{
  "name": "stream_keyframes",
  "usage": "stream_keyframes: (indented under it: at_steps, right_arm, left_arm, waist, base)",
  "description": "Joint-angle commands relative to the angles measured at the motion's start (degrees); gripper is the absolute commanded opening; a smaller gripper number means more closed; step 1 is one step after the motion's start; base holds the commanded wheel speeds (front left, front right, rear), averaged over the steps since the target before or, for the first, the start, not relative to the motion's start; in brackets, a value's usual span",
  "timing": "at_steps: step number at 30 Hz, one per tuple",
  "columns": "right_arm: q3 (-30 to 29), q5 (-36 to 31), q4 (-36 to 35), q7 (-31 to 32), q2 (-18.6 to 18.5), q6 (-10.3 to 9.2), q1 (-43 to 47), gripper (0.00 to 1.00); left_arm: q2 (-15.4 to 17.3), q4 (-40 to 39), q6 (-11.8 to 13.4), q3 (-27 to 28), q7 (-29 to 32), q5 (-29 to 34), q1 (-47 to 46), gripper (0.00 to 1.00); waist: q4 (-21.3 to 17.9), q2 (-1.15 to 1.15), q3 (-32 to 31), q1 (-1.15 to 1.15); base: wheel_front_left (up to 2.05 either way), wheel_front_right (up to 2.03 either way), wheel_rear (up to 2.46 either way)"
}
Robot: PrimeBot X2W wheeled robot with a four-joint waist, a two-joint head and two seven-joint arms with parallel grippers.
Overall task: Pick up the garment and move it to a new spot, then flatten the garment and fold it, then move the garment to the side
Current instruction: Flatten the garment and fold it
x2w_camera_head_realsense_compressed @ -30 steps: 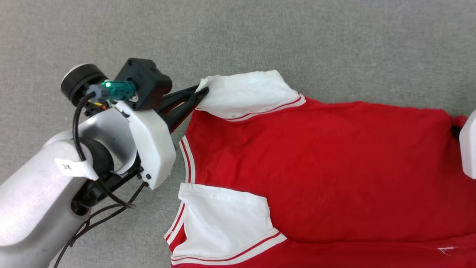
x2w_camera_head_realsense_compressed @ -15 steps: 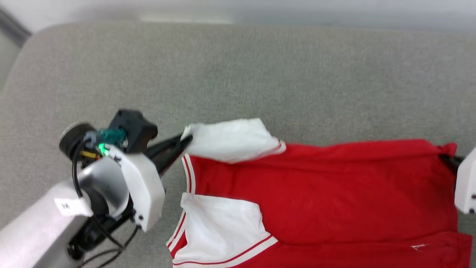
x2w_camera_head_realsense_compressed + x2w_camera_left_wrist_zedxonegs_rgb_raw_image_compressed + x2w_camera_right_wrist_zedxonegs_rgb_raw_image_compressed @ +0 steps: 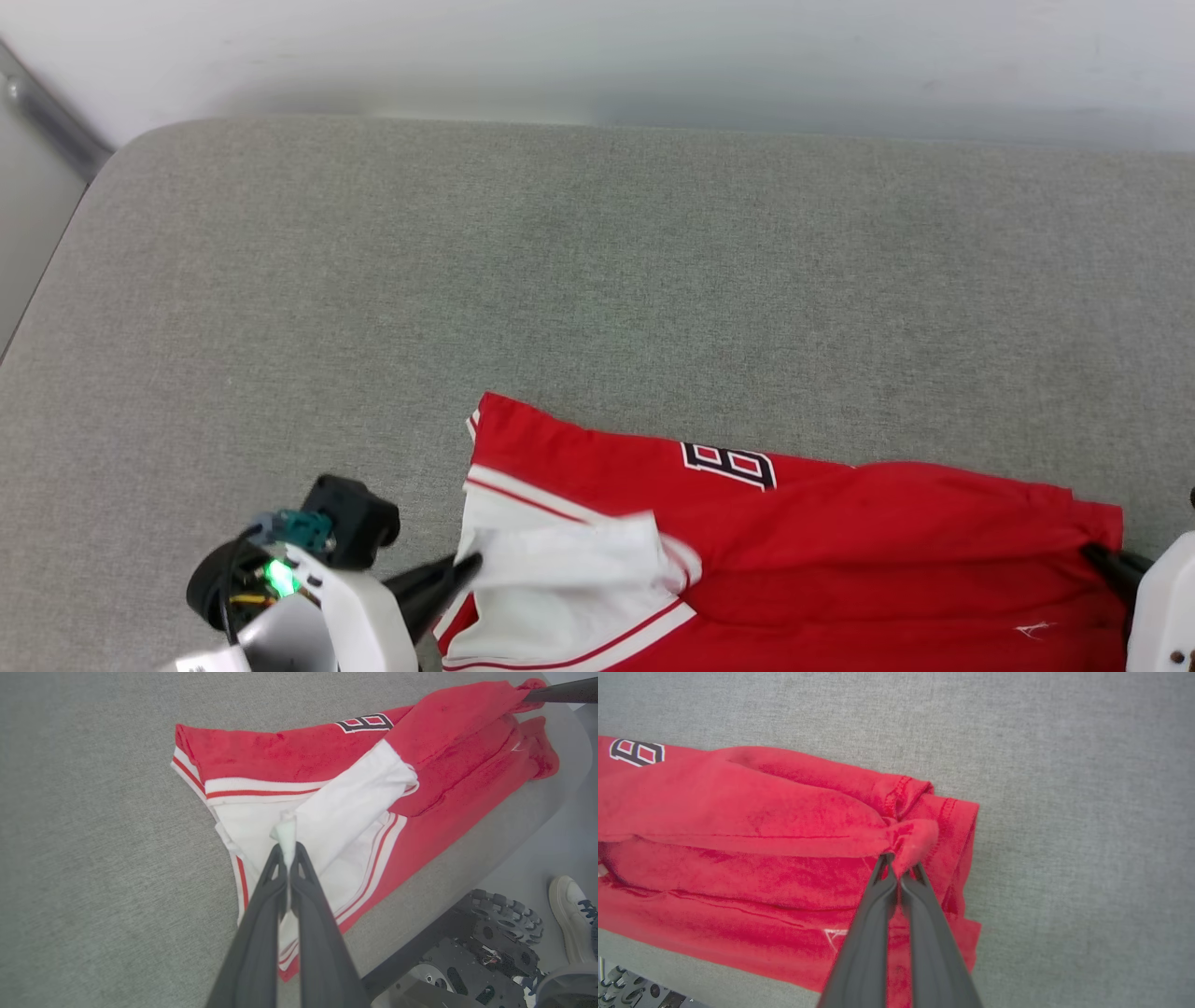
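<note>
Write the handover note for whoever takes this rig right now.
Left gripper: shut on the garment, pinching the edge of a white sleeve.
Right gripper: shut on a red hem corner.
Garment: stretched between both grippers at the near edge of the grey surface, one long edge doubled over; lettering shows on the far strip.
Done: spread out, lengthwise fold begun.
Left: lay the held edge down, finish folding, move it aside.

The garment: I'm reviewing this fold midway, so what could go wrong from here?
The left gripper has its jaws shut on only a tip of the white sleeve; it might slip free. Between it and the right gripper, the garment sags in rolls, so the fold may land creased. Its near side lies close to the table edge and could slide off.
</note>
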Motion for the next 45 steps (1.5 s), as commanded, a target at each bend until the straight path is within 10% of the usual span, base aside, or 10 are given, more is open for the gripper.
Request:
stream_keyframes:
  at_steps: [1,21,22,23,32,45]
  right_arm:
    - [0.31,0.33,-0.66,-0.82,-0.18,-0.02,1.22,0.00]
    - [9.17,-1.64,4.56,-4.73,-7.37,-0.02,5.65,0.00]
    - [9.68,-1.55,5.20,-5.30,-7.56,-0.02,5.39,1.00]
    - [9.67,-1.33,5.54,-5.51,-7.38,-0.02,5.19,1.00]
    - [8.31,1.52,2.26,-4.02,-7.74,-0.02,3.25,1.00]
    - [-4.75,-1.70,-6.15,5.73,3.74,-0.02,6.07,1.00]
  left_arm:
    - [-0.19,0.48,0.23,-0.27,-0.68,-0.28,1.27,0.00]
    - [-4.12,12.64,-3.09,-5.66,-3.53,2.52,3.72,0.00]
    - [-4.50,13.82,-3.21,-5.82,-4.61,3.43,3.29,0.46]
    - [-4.74,14.37,-3.27,-5.99,-5.06,3.75,3.22,1.00]
    - [-5.90,15.11,-3.30,-3.78,-12.05,4.80,3.10,1.00]
    - [-10.96,13.59,8.77,10.76,-33.94,9.68,7.48,1.00]
  waist:
    - [0.07,0.00,0.00,0.00]
    - [0.14,0.00,0.52,0.00]
    - [0.14,0.00,0.49,0.00]
    - [0.11,0.00,0.40,0.00]
    - [-0.73,0.00,-2.55,0.00]
    - [-0.65,0.00,-5.39,0.00]
  base:
    - [0.00,0.00,0.00]
    - [0.00,0.00,0.00]
    - [0.00,0.00,0.00]
    - [0.00,0.00,0.00]
    - [0.00,0.00,0.00]
    - [0.00,0.00,0.00]
